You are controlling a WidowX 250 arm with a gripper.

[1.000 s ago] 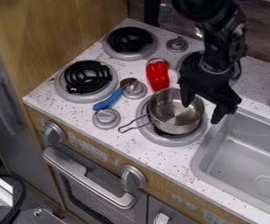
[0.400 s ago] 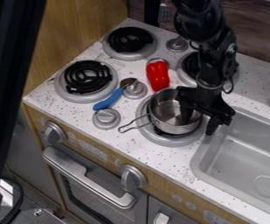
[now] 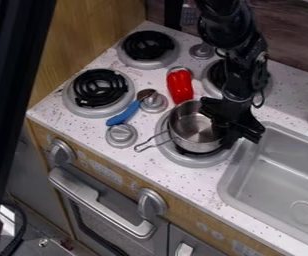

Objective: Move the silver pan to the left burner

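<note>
Fingers of the black gripper [image 3: 228, 140] have closed since the earlier frame, nearly together, pinching the silver saucepan [image 3: 191, 131] by its wall; this one-sided hold could let it tip.

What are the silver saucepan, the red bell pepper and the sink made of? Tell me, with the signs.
The silver saucepan looks like bare metal, probably stainless steel: grey, smooth, with light and dark reflections inside. The red bell pepper seems to be glossy toy plastic, judging by its even red and bright highlights. The sink is smooth, satiny grey; it could be metal or painted plastic.
</note>
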